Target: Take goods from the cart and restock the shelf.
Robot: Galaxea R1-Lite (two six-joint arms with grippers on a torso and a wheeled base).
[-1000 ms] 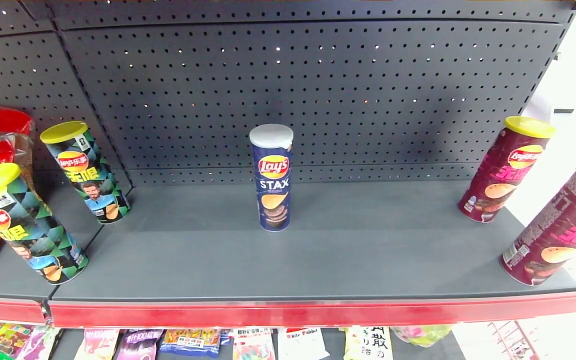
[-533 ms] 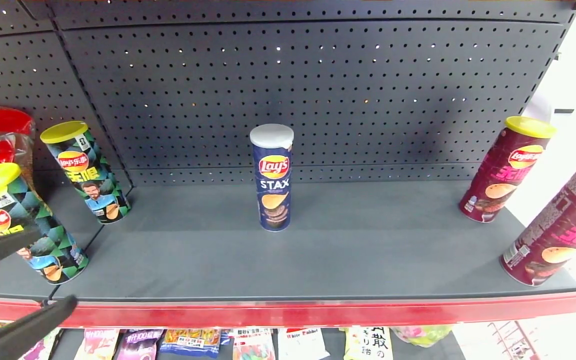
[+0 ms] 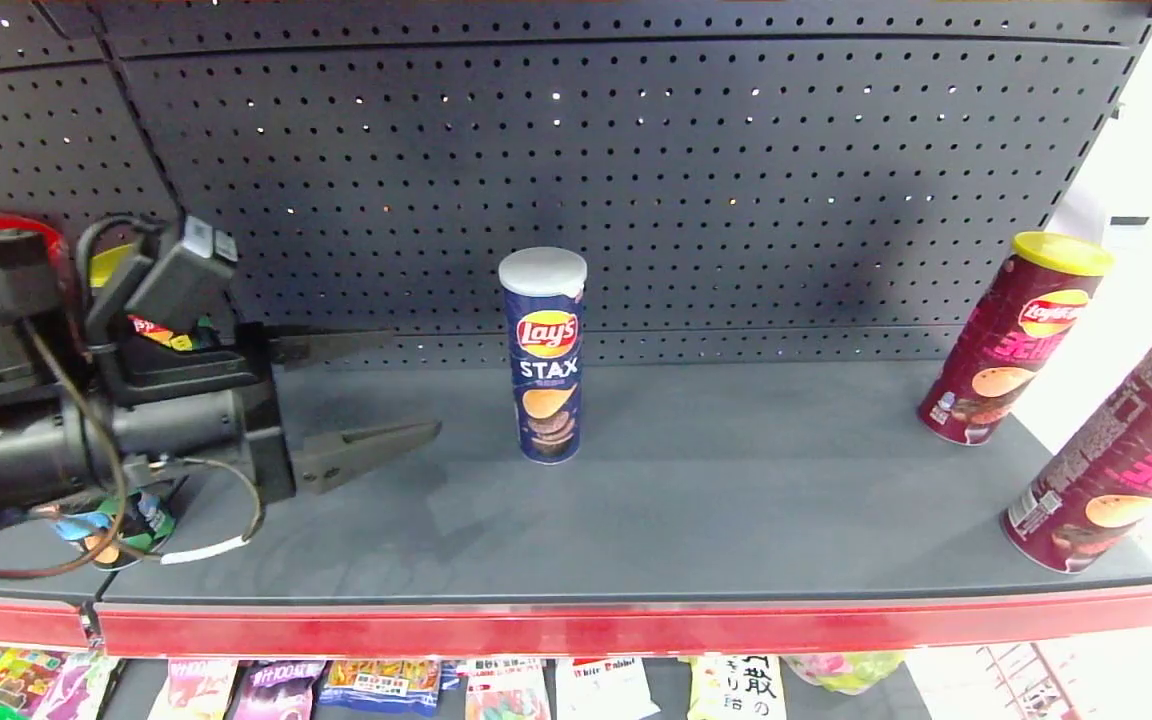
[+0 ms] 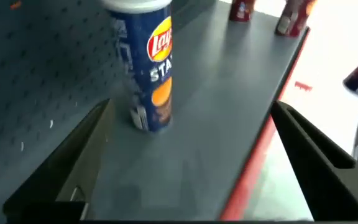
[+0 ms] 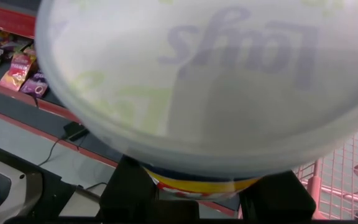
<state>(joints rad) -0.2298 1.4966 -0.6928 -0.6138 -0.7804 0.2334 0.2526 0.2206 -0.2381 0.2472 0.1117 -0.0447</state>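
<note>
A blue chips can (image 3: 543,360) with a white lid stands upright mid-shelf on the grey shelf board (image 3: 716,500). My left gripper (image 3: 416,385) hovers just above the board to the can's left, open and empty, fingers pointing at it with a gap between. The left wrist view has the same blue can (image 4: 151,74) ahead, beyond the open left gripper (image 4: 191,109). In the right wrist view another chips can (image 5: 210,81), with a clear lid and a dark blue body with a yellow and red logo, sits close to the camera. The right gripper (image 5: 204,196) is shut on its body.
Two maroon cans (image 3: 1011,340) (image 3: 1116,450) lean at the shelf's right end. My left arm partly hides a green can (image 3: 116,520) at the left. A red shelf lip (image 3: 626,625) runs along the front, snack packets (image 3: 376,685) below. A pink wire cart (image 5: 347,168) is in the right wrist view.
My left arm has come in from the lower left and now reaches over the shelf toward the blue can, hiding the green cans. The cans have not moved.
</note>
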